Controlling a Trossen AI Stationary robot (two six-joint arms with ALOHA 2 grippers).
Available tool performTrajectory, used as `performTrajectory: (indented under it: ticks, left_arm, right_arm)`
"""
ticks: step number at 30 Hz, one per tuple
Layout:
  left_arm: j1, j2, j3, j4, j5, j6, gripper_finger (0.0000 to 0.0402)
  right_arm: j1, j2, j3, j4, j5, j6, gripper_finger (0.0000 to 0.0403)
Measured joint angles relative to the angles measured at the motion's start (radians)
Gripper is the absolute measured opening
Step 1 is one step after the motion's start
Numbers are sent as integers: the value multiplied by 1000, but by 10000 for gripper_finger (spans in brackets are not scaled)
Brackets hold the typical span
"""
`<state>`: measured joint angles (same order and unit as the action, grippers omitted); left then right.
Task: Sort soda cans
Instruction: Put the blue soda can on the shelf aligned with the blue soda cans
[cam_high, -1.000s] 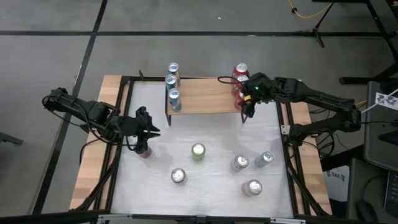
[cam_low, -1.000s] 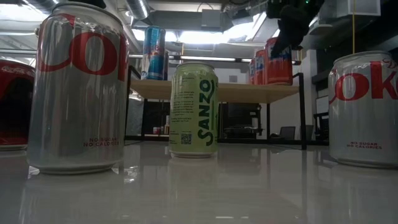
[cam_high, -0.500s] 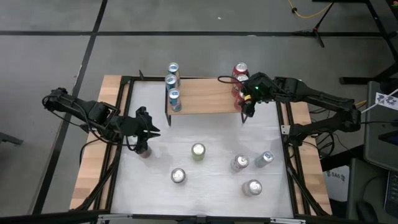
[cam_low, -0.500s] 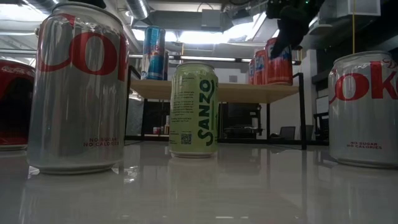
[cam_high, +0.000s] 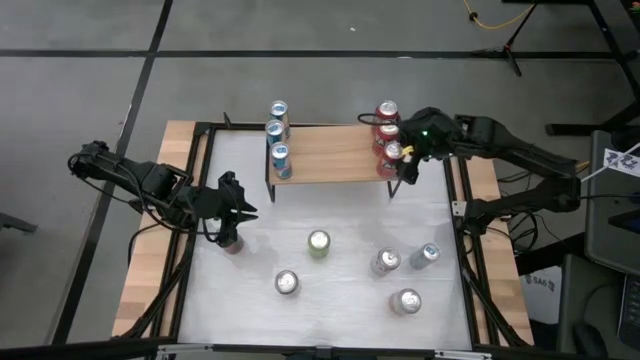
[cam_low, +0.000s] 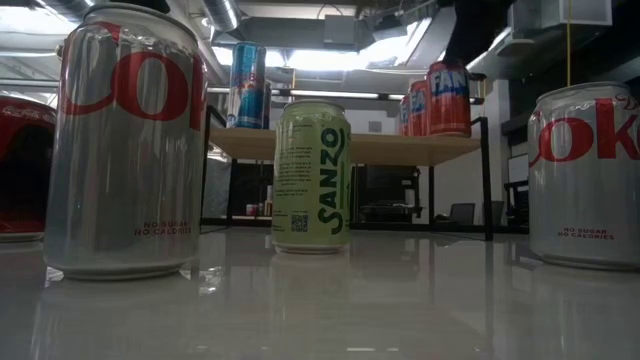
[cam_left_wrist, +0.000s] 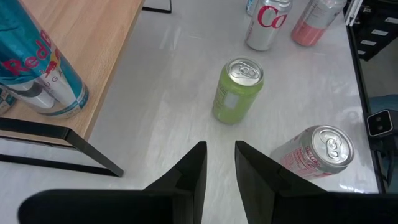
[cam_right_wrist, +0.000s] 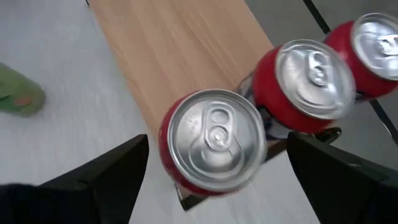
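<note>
Right gripper (cam_high: 408, 163): above the right end of the raised wooden shelf (cam_high: 330, 160) at the far edge of the white worktop (cam_high: 330, 300); fingers spread wide, holding nothing.
Nearest red can (cam_right_wrist: 211, 140): a red metal can with a silver top, upright on the shelf's right front corner, directly under the right gripper and between its two spread fingers (cam_right_wrist: 112, 174), not touching either.
Other red cans (cam_right_wrist: 308, 84): two more stand just behind it in a row along the shelf's right end, towards the far edge.
Blue cans (cam_high: 278, 135): three slim light-blue and white cans stand in a row along the shelf's left end.
Left gripper (cam_high: 232, 212): high over the worktop near its left edge, in front of the shelf; its fingers (cam_left_wrist: 189, 171) stand close with a narrow gap and nothing shows between them.
Can at the left gripper (cam_high: 231, 244): a reddish can stands just in front of it near the left edge; contact cannot be told.
Yellow-green can (cam_high: 318, 243): upright at the middle of the worktop.
Silver-grey cans (cam_high: 287, 283): one towards the near edge left of centre; two more (cam_high: 405, 300) near the right near corner.
Small blue can (cam_high: 429, 253): by the right edge, just beside a silver one.
</note>
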<state>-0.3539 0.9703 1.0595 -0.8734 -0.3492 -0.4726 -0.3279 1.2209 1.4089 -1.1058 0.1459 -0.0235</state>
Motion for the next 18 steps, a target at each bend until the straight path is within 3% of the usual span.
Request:
performTrajectory:
  ticks: [9,14,18]
  left_arm:
    - [0,0,0,0,0,0,76]
    - [0,0,0,0,0,1,76]
    - [0,0,0,22,0,1,76]
  right_arm:
    - [1,0,162,-125,-37,49,372]
    - [3,-6,213,-134,-170,89,372]
    - [68,-6,216,-121,-246,127,372]
